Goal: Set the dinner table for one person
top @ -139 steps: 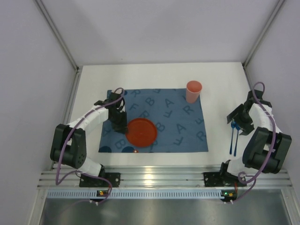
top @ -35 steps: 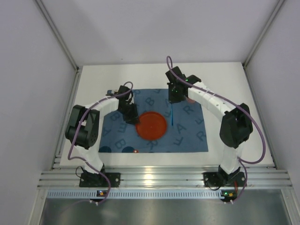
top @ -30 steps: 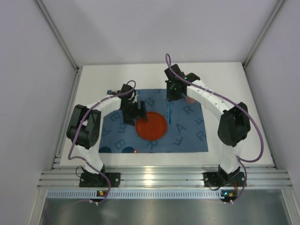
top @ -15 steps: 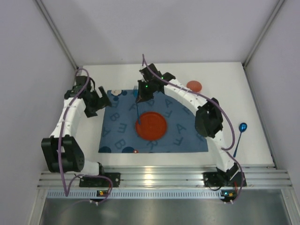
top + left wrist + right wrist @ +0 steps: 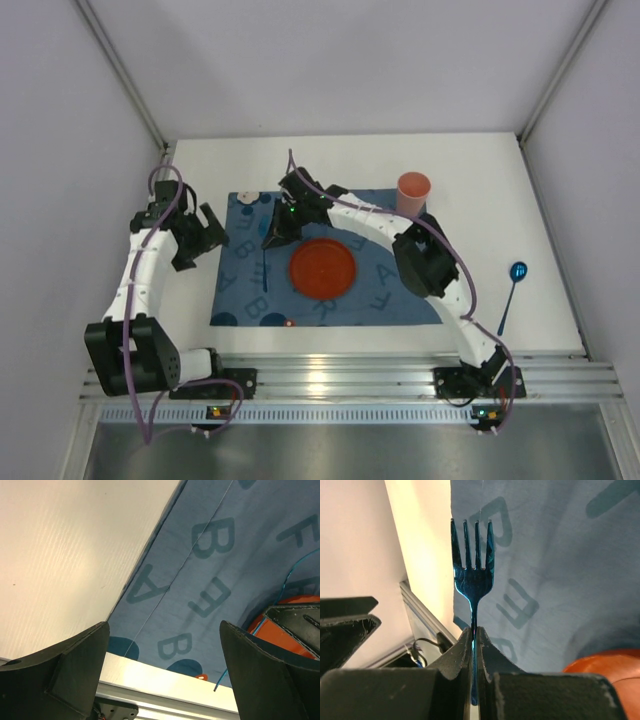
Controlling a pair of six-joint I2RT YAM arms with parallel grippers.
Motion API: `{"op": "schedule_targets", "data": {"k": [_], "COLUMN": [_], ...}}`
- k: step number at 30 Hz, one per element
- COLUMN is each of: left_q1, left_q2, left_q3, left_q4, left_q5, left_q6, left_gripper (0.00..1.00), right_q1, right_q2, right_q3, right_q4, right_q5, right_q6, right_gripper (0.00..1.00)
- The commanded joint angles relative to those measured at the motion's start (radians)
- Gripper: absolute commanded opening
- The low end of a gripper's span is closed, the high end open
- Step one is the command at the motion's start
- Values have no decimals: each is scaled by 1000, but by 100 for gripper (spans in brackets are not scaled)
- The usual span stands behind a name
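The dinner table (image 5: 480, 165) is the white tabletop, with a blue lettered mat (image 5: 390, 285) on it. An orange plate (image 5: 323, 268) lies on the mat, and its edge shows in the right wrist view (image 5: 607, 662). My right gripper (image 5: 273, 236) reaches over the mat just left of the plate. It is shut (image 5: 474, 630) on the handle of a blue fork (image 5: 472, 575), tines pointing toward the mat's far edge. My left gripper (image 5: 205, 233) hangs open (image 5: 162, 626) over the mat's left border with nothing between its fingers.
A pink cup (image 5: 413, 192) stands at the mat's far right corner. A blue spoon (image 5: 512, 288) lies on the bare tabletop right of the mat. An aluminium rail (image 5: 330, 375) runs along the near edge, and grey walls close in the left, right and far sides.
My right arm swung left across the mat with the fork, from the plate's right side to its left. My left gripper pulled back from the plate to the mat's left border and opened wide.
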Motion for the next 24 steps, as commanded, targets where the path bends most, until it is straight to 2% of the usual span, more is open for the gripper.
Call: {"op": "schedule_targets", "data": {"k": [1,7,13,14,15,16,17,18,22,24], "left_q1": [1,3,3,3,1,1,1,1,3,4], "left_q2": [-61,-86,-107,-112,-121,-130,-130,-139,-168,-194], "left_q3": [-14,-36,-48,-51,-51,-54,-56,-57,-92,-115], "left_q4": [-17,-28,-25,-22,-23,-22,-26,-29,-33,-26], "left_q5": [-29,-22,-7,-6,-9,-19,-19,-30,-61,-78], "left_q6": [7,13,12,13,13,13,15,15,12,6], "left_gripper": [96,96,95,95,95,95,95,95,95,95], "right_q1": [39,93,93,94,94,93,93,93,94,91], "right_q2": [-1,68,115,115,118,122,123,123,73,28], "right_q3": [-32,7,15,12,17,30,30,53,76,55], "right_q4": [147,189,181,181,180,181,180,181,200,210], "right_q5": [29,67,113,115,109,97,97,83,51,35], "right_q6": [128,165,145,140,134,119,111,103,70,47], "right_gripper": [0,0,1,6,16,31,31,44,58,59]}}
